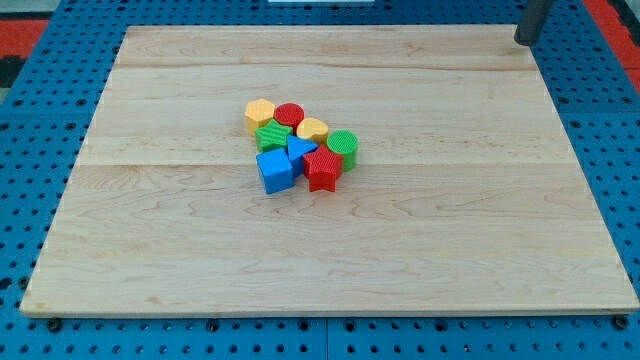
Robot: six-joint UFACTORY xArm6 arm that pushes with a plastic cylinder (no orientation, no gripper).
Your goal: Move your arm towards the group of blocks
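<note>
At the view's top right corner my tip (525,40) stands at the far edge of the wooden board (150,240), just where the wood meets the blue pegboard (620,150). Only the lowest part of the rod is in the picture, the rest goes out of the frame at the top. It has no claw to open or close; it is a plain rod, and it touches no block and holds nothing.

From my tip the group of blocks lies toward the view's left and toward the view's bottom, well apart from it, with only bare wood between. The group sits near the middle of the board, a little to the left of centre. All blocks are packed close, most of them touching a neighbour.

The nearest members to my tip are the green round block (343,144) on the group's right side and the yellow heart-like block (312,128) beside it. Behind them come the red round block (290,113), the yellow block (260,114) and the green star-like block (273,135). On the near side lie the blue triangle (301,150), the red block (322,170) and the blue cube (275,172).

I judge that the move needs one straight diagonal slide, down and left in the view, and it should stop before the green round block so that the group is not scattered.
</note>
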